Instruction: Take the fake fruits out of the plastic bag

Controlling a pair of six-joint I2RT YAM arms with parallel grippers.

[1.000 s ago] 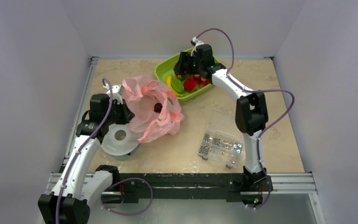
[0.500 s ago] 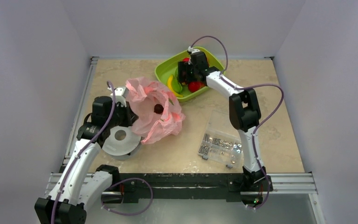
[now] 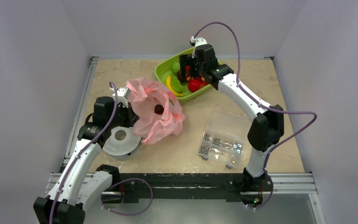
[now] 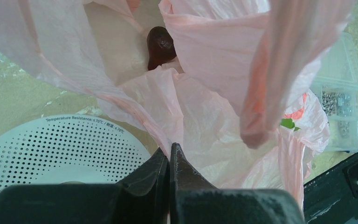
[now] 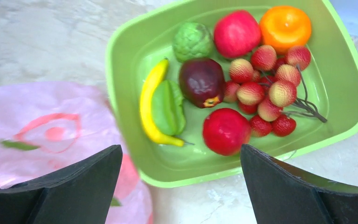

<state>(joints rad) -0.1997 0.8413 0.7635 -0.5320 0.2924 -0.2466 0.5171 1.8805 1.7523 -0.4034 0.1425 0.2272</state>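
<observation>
The pink plastic bag (image 3: 156,112) lies open at the table's left, with one dark maroon fruit (image 3: 159,108) inside; the fruit also shows in the left wrist view (image 4: 160,45). My left gripper (image 4: 170,154) is shut on the bag's edge (image 4: 154,121) and holds it up. My right gripper (image 5: 182,154) is open and empty above the green tray (image 5: 121,112), which holds a banana (image 5: 149,102), a green starfruit (image 5: 168,107), a maroon fruit (image 5: 201,81), red fruits (image 5: 226,130), an orange (image 5: 285,22) and a lychee bunch (image 5: 270,79). The tray also shows in the top view (image 3: 165,70).
A white perforated disc (image 3: 120,140) lies under the left arm, beside the bag; it also shows in the left wrist view (image 4: 60,149). A clear plastic box of small metal parts (image 3: 221,142) sits at the front right. Walls close in on the table's sides.
My right arm has swung and lifted over the green tray, its elbow moving out to the right. My left gripper has stayed on the bag's edge.
</observation>
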